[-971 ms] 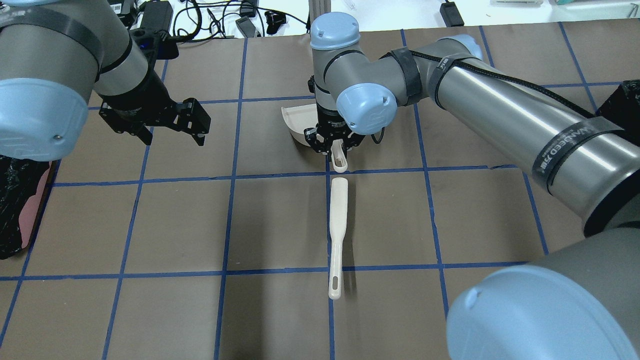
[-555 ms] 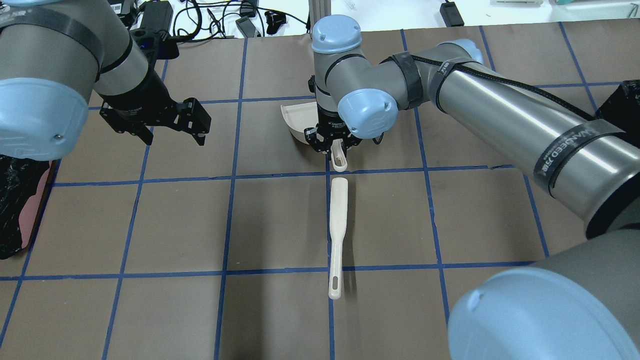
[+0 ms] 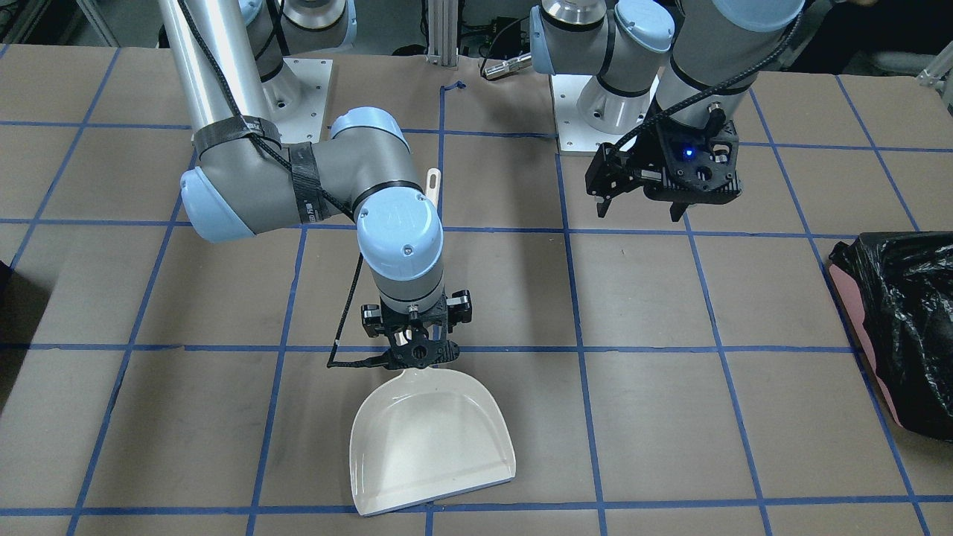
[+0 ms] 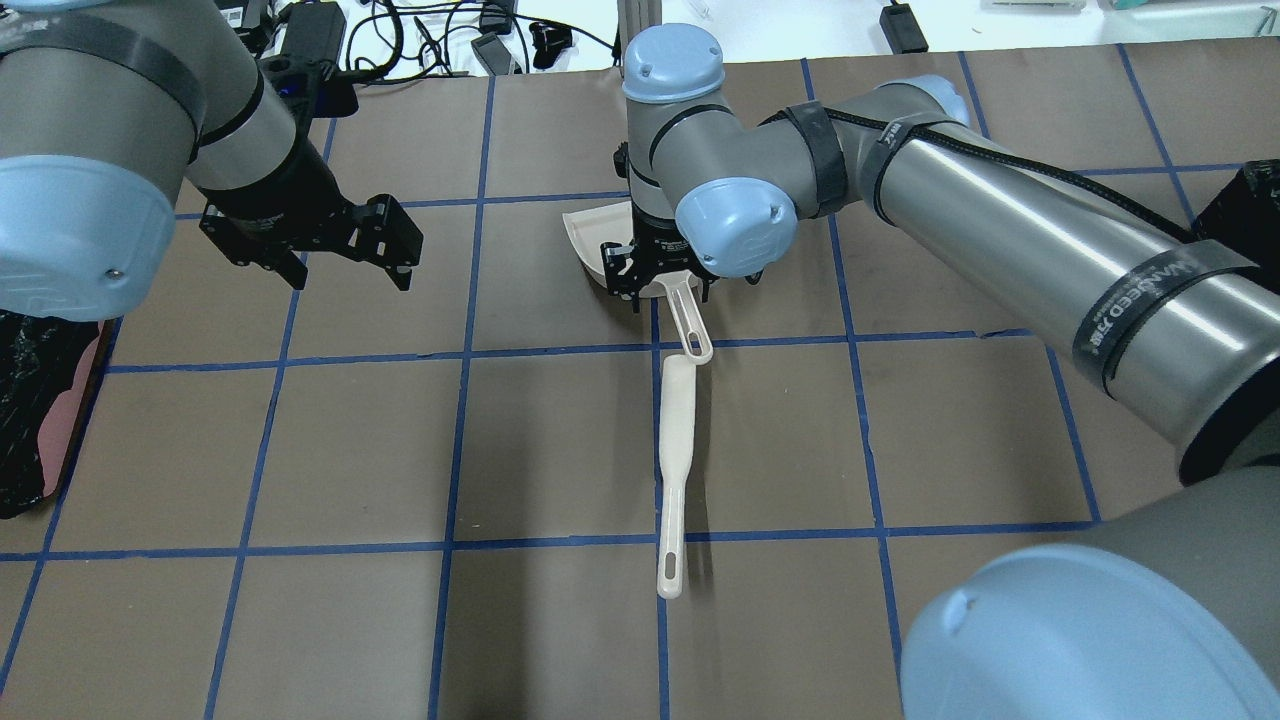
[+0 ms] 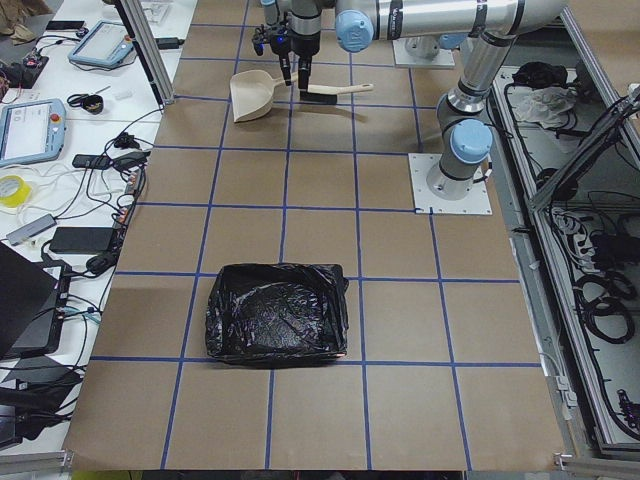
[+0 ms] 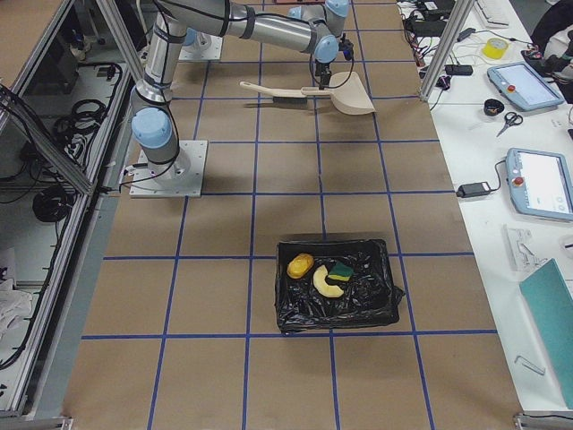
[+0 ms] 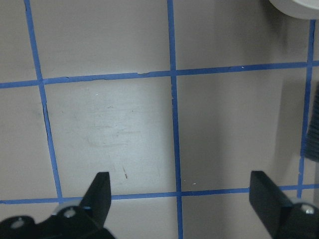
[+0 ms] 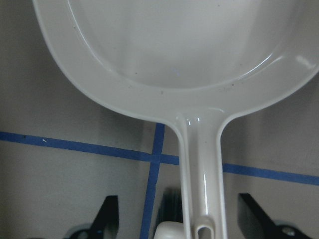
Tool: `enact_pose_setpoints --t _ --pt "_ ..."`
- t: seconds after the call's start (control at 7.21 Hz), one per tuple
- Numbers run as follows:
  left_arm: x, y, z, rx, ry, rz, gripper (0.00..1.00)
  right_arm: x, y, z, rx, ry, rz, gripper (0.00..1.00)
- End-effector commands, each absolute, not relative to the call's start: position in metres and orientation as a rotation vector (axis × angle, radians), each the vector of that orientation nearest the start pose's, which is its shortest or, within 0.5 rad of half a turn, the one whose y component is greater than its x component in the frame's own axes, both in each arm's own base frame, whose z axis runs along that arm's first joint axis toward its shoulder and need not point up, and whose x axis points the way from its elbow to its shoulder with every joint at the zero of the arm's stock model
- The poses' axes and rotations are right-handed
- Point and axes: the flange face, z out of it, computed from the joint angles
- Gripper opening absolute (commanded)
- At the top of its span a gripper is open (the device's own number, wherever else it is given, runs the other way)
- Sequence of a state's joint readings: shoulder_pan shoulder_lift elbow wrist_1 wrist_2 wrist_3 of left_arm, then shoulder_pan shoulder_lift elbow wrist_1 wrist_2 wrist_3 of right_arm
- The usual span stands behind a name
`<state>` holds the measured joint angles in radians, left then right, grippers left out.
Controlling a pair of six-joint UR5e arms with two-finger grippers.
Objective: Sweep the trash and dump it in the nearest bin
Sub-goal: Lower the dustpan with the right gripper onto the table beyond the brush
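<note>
Gridded table (image 4: 300, 450), dustpan (image 3: 432, 439) beside brush (image 4: 677, 440)

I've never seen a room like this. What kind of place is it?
Probably a robot testing lab: two robot arms at a table gridded with blue tape, plus control tablets and cables alongside.

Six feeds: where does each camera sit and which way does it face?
Front-facing: across the table, looking down toward the robot's bases; both arms, left gripper on view's right.
Overhead: behind the shoulders, looking forward and down; both arms, brush.
Exterior left: table's end by the left bin; arms far.
Exterior right: opposite end, by the right bin holding trash; arms far.
Left wrist: down at the table, between open fingers.
Right wrist: down at the dustpan handle, between open fingers.
Shared: dustpan, in front-facing and right wrist.
</note>
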<state>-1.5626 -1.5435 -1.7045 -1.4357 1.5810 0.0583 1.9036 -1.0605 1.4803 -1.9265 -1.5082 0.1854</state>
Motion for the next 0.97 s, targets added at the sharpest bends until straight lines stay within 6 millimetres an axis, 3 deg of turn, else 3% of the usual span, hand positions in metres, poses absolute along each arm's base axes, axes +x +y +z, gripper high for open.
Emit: enact_pose_setpoints --t 0.0,0.28,0.42,0.69,0.83 --pt "-0.128 -0.481 0.450 0.079 3.124 -0.045 1.00 0.347 -0.572 0.296 -0.221 3.059 0.077 1.00" --pt "-0.128 -0.481 0.450 0.079 3.124 -0.045 1.00 0.326 -0.574 0.342 -0.204 3.057 -0.041 1.00" --pt "-0.128 -0.482 0.451 0.079 3.124 -0.049 1.00 0.298 -0.582 0.369 -0.141 3.056 -0.095 1.00" --pt "-0.130 -0.480 0.456 0.084 3.131 -0.064 1.00 0.223 -0.585 0.427 -0.178 3.091 -0.139 1.00" --pt "-0.132 -0.479 0.457 0.089 3.131 -0.067 1.00 0.195 -0.572 0.455 -0.150 3.172 -0.155 1.00"
